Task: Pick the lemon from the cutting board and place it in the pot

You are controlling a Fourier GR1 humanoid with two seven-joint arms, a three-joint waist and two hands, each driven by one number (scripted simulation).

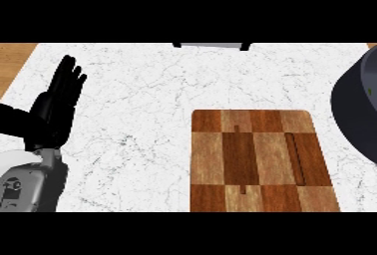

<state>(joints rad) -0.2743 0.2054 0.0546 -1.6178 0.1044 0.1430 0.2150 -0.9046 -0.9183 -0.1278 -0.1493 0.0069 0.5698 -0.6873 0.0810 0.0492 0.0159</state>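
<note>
Only the pot (357, 107) is cut off beside the cutting board (258, 162)

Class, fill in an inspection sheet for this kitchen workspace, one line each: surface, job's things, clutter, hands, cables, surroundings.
Surface: white marbled counter.
Job's things: checkered wooden cutting board lies bare, no lemon seen on it; dark pot at the right edge, partly out of view, with a tiny yellowish speck inside, too small to identify.
Clutter: nothing seen.
Hands: left hand open, fingers up, resting at the left; right hand not in view.
Cables: nothing seen.
Surroundings: wood strip at the far left; grey object at the far edge.
</note>
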